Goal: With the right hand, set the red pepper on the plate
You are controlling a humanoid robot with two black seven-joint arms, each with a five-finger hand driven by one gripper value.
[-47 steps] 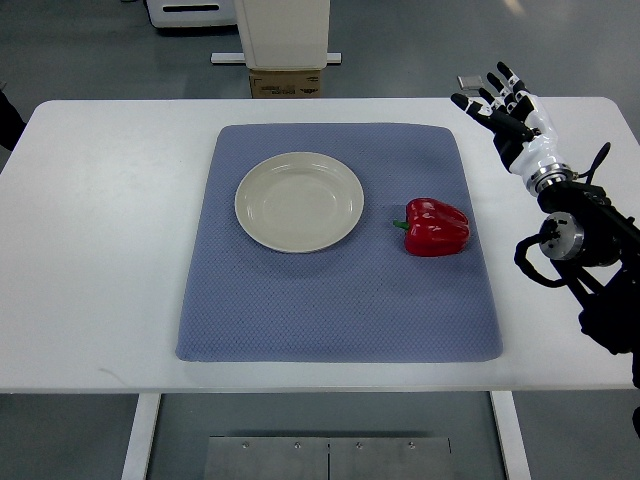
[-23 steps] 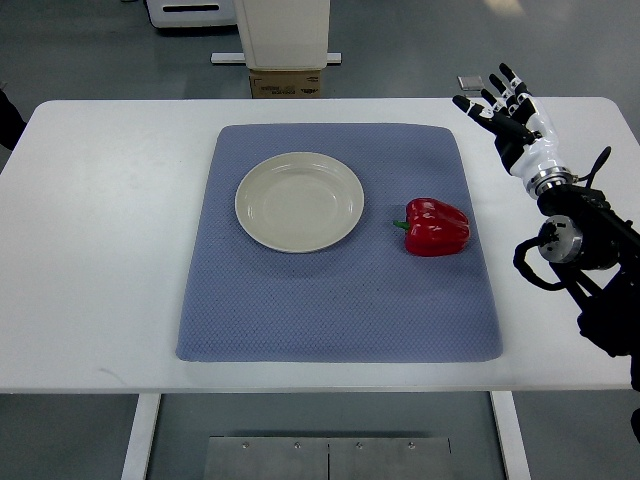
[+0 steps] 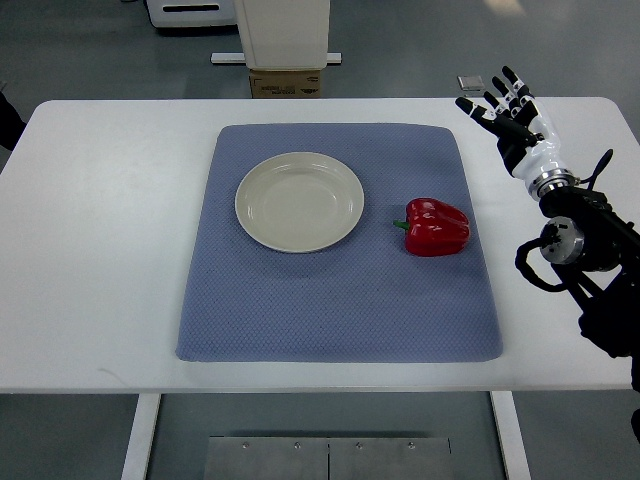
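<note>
Against the frame from a second ago, we see our right hand (image 3: 512, 120) shifted a little toward the right and the near edge of the white table (image 3: 110, 220), while everything else on the table sits just where it did. The hand is released, its fingers (image 3: 487, 104) spread wide and grasping nothing, hovering over the table's far right corner with the arm running back along the picture's right edge. We see no left arm anywhere in the view. The red pepper (image 3: 436, 227) lies on its side on the blue mat (image 3: 330, 310), toward the mat's right side, its green stem pointing left toward the plate (image 3: 299, 201). The hand is well apart from the pepper, farther from us and off to the right of the mat. The plate, a round cream one, rests on the mat's far-left area and holds nothing; there is a clear strip of mat between its rim and the pepper. Beyond the table's far edge we can make out a cardboard box (image 3: 286, 82) on the floor.
</note>
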